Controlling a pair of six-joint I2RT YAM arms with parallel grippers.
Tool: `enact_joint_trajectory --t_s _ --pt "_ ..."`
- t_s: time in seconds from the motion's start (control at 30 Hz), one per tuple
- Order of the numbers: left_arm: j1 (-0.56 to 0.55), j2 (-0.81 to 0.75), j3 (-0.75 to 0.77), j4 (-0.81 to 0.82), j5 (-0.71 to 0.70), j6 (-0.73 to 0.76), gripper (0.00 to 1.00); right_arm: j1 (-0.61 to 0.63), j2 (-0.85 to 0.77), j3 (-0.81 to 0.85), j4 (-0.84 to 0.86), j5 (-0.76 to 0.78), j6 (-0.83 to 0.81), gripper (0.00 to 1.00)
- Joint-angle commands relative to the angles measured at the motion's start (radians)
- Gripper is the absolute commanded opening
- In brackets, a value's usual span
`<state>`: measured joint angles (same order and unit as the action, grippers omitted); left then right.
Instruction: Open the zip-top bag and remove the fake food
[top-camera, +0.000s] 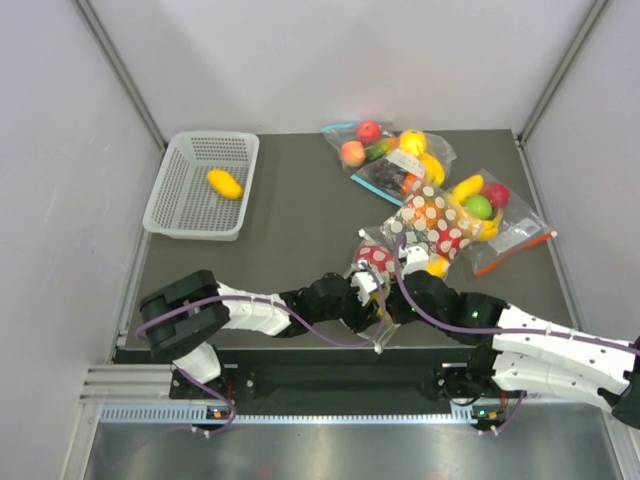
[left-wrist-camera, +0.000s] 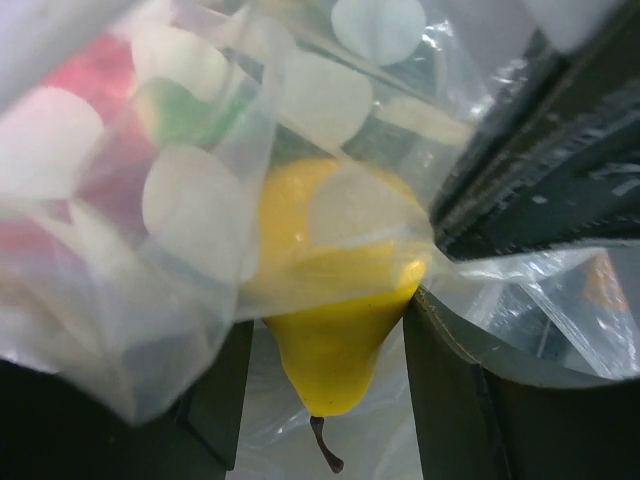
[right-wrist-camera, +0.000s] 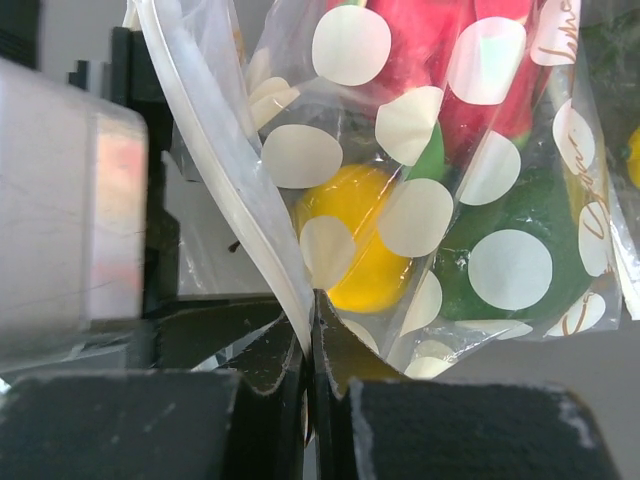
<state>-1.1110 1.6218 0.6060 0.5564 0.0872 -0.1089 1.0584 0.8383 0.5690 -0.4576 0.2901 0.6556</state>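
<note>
The zip-top bag (top-camera: 374, 257), clear with white dots, is held up near the table's front middle. Red, green and yellow fake food shows through it (right-wrist-camera: 470, 60). My right gripper (right-wrist-camera: 312, 322) is shut on the bag's open lip (right-wrist-camera: 230, 170); it also shows in the top view (top-camera: 402, 266). My left gripper (left-wrist-camera: 325, 345) reaches into the mouth, its fingers (left-wrist-camera: 445, 390) on either side of a yellow pear (left-wrist-camera: 335, 350). The pear's narrow stem end pokes out of the plastic. In the top view the left gripper (top-camera: 378, 298) sits just below the bag.
A white basket (top-camera: 170, 195) at the back left holds one yellow fruit (top-camera: 224, 183). A second dotted bag showing orange (top-camera: 436, 216) and clear bags of toy fruit (top-camera: 362, 140) (top-camera: 492, 208) lie at the back right. Grey walls close in both sides.
</note>
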Motion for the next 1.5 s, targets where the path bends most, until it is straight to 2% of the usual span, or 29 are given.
enact_joint_trajectory --t_s 0.0,0.2,0.23,0.33,0.67,0.9,1.0,1.2,1.3,1.37,1.47 --pt "-0.006 -0.097 0.008 -0.007 0.028 0.002 0.16 0.015 -0.016 0.005 0.017 0.052 -0.001 0.0" --pt "-0.006 -0.233 -0.023 -0.087 0.037 -0.006 0.13 -0.014 0.016 0.011 0.056 0.058 -0.027 0.0" --pt "-0.006 -0.25 -0.032 -0.11 0.037 -0.008 0.09 -0.021 0.019 0.011 0.062 0.054 -0.036 0.0" --pt "-0.006 -0.321 -0.052 -0.168 0.028 -0.012 0.07 -0.063 0.039 0.014 0.089 0.035 -0.06 0.0" --pt "-0.006 -0.594 -0.092 -0.297 -0.065 -0.045 0.06 -0.153 0.091 0.012 0.168 -0.042 -0.109 0.0" --pt "-0.003 -0.657 -0.068 -0.306 -0.193 -0.02 0.06 -0.155 0.113 -0.006 0.211 -0.065 -0.1 0.0" --pt "0.022 -0.662 -0.049 -0.259 -0.178 -0.009 0.06 -0.155 0.111 -0.012 0.218 -0.065 -0.097 0.0" --pt "0.132 -0.623 0.047 -0.224 -0.093 -0.012 0.06 -0.155 0.105 -0.012 0.223 -0.069 -0.099 0.0" --pt "0.297 -0.62 0.096 -0.188 0.021 -0.061 0.06 -0.155 0.108 0.0 0.227 -0.065 -0.106 0.0" --pt "0.37 -0.619 0.115 -0.174 0.075 -0.092 0.07 -0.156 0.116 0.005 0.24 -0.068 -0.113 0.0" --pt "0.491 -0.603 0.175 -0.213 0.077 -0.084 0.07 -0.159 0.128 0.017 0.249 -0.074 -0.119 0.0"
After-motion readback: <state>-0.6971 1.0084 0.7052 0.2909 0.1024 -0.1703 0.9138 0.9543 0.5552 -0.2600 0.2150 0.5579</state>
